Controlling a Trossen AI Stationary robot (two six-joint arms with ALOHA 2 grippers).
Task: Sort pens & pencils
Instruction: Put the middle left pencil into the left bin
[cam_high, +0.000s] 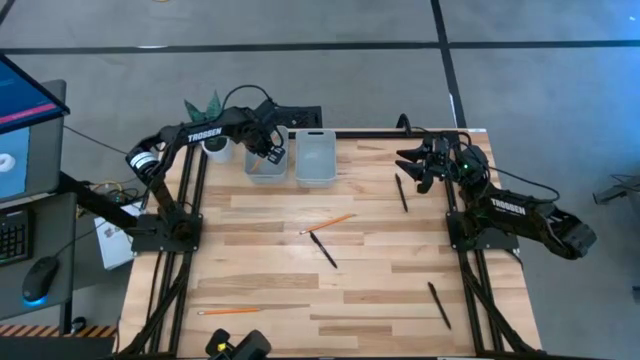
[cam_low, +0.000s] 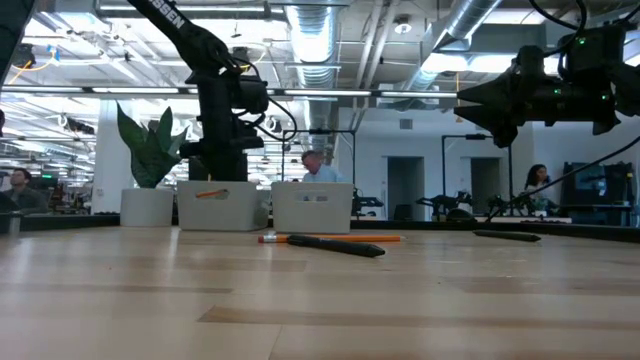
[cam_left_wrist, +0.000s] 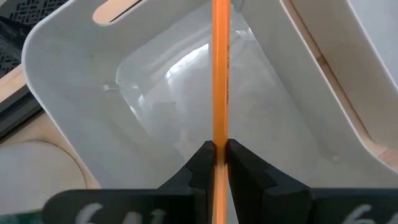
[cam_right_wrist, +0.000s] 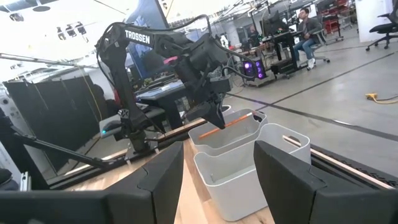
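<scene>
Left gripper (cam_left_wrist: 217, 152) is clamped on a pencil (cam_left_wrist: 220, 74) lying crosswise over the left bin (cam_left_wrist: 74, 81). Released like that, it could bridge the rim instead of dropping in. Right gripper (cam_high: 415, 165) hangs open at the table's (cam_high: 380, 300) far right edge.

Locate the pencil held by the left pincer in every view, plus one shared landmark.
High view: the held pencil shows in the left bin, under the left pincer.
Low view: orange streak over that bin's rim.
Left wrist view: centre, clamped between the fingers.
Right wrist view: slanting above the bin.
Shared landmark: the left bin.
</scene>
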